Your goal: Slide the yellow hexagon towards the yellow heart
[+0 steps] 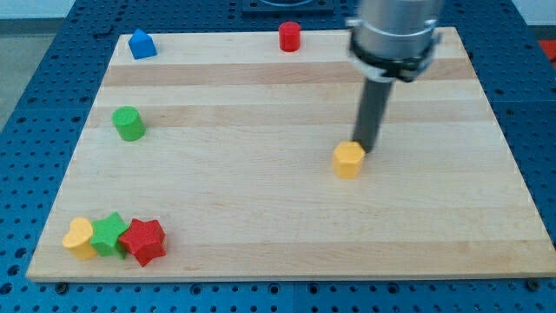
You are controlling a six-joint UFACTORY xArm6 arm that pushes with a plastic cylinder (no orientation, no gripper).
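Observation:
The yellow hexagon (348, 160) lies right of the board's middle. My tip (364, 153) is right against its upper right side, touching or nearly touching it. The rod rises from there to the arm's grey end at the view's top. The yellow heart (78, 237) lies at the board's bottom left corner, far to the left and below the hexagon. A green star (109, 233) sits directly right of the heart, touching it.
A red star (143, 241) sits right of the green star. A green cylinder (129, 123) stands at the left side. A blue block (142, 43) with a peaked top is at the top left. A red cylinder (289, 36) is at the top edge.

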